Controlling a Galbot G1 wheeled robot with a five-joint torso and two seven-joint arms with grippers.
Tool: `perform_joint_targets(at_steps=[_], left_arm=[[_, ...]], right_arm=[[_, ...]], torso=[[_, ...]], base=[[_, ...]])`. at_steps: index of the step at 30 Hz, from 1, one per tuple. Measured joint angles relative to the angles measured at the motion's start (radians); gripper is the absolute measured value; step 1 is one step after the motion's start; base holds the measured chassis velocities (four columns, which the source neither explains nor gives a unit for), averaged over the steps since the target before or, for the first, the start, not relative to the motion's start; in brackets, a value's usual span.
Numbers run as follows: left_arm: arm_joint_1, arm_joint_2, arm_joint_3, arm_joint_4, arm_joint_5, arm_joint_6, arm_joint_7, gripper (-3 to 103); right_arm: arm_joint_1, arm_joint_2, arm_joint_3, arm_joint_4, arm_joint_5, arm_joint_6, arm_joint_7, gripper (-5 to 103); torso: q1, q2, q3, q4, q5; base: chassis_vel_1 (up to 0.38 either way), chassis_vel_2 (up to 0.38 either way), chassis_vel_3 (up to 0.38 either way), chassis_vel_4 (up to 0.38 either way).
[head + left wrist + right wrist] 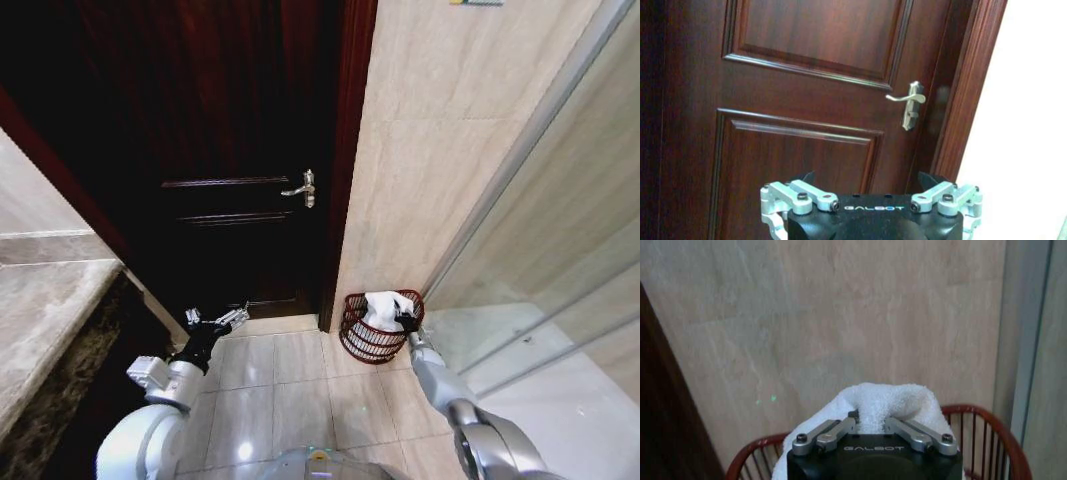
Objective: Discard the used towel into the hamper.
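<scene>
Right tool fingertips buried in towel

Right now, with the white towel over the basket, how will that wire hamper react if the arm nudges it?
The red-brown wire hamper looks light and openwork, so it would probably slide on the glossy floor tiles. It stands upright now, but it may tip. The white terry towel adds little weight.

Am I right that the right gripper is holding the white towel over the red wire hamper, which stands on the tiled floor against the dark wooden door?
Not quite. The right gripper does hold the towel over the hamper, but the head view shows the hamper on the floor against the beige tiled wall, beside the door, not against it.
</scene>
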Motion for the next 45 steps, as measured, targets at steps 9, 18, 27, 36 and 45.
perform_joint_targets(at_steps=[9,18,27,36,45], left_arm=[[0.0,0.0,0.0,0.0,0.0,0.0,0.0,100],[0.0,0.0,0.0,0.0,0.0,0.0,0.0,100],[0.0,0.0,0.0,0.0,0.0,0.0,0.0,100],[0.0,0.0,0.0,0.0,0.0,0.0,0.0,100],[0.0,0.0,0.0,0.0,0.0,0.0,0.0,100]], right_arm=[[0.041,0.002,0.006,-0.011,-0.104,-0.212,-0.014,7],[0.111,0.015,0.005,-0.035,-0.257,-0.416,-0.023,7],[0.137,0.044,0.0,-0.069,-0.33,-0.458,-0.002,7],[0.114,0.036,-0.014,-0.023,-0.327,-0.41,-0.014,30],[0.064,-0.009,-0.006,0.016,-0.478,-0.376,-0.163,63]], torso=[[0.0,0.0,0.0,0.0001,0.0001],[0.001,0.0,0.0,0.0002,0.0001],[0.001,0.0,0.0,0.0002,0.0002],[0.001,0.0,0.0,0.0003,0.0003],[0.001,0.0,0.0,-0.0003,0.0001]], base=[[0.0,0.0,0.0,0.0],[0.0,0.0,0.0,0.0],[0.0,0.0,0.0,0.0],[0.0,0.0,0.0,0.0],[0.0,0.0,0.0,0.0]])
